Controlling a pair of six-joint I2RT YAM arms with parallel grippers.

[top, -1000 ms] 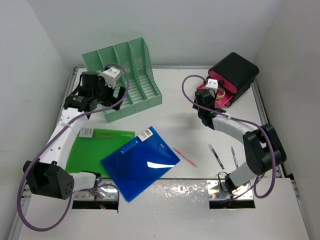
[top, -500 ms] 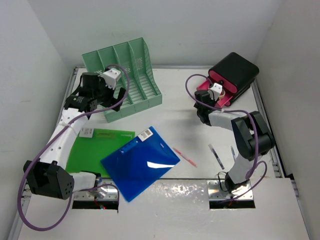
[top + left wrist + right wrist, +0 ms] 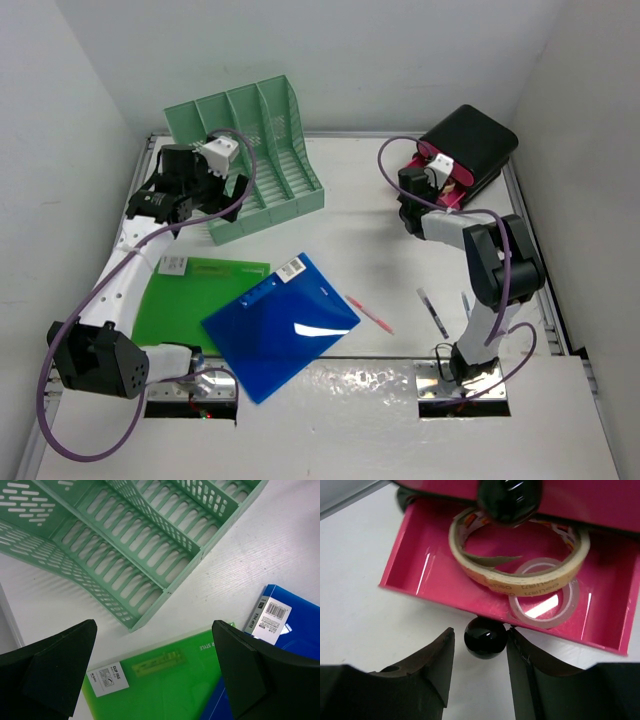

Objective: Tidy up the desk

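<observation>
The desk (image 3: 370, 220) is a white tabletop. At its back right stands a black drawer box (image 3: 475, 140) with its pink drawer (image 3: 445, 595) pulled out. Inside lie a beige tape roll (image 3: 520, 580) and a clear tape roll (image 3: 542, 600). My right gripper (image 3: 480, 650) is open, its jaws on either side of the drawer's black knob (image 3: 485, 637); the right jaw is close against it and a gap shows on the left. My left gripper (image 3: 155, 665) hangs wide open and empty above the green clip file (image 3: 165, 685), near the mint rack (image 3: 140, 545).
A blue file (image 3: 280, 325) overlaps the green clip file (image 3: 195, 295) at the front left. A pink pen (image 3: 370, 313) lies mid-desk, and two thin dark pens (image 3: 433, 312) lie at the front right. The mint rack (image 3: 250, 150) stands at the back left.
My right gripper has moved right and back, up to the pink drawer's front, and its jaws have narrowed slightly around the knob. The left arm has not moved.
</observation>
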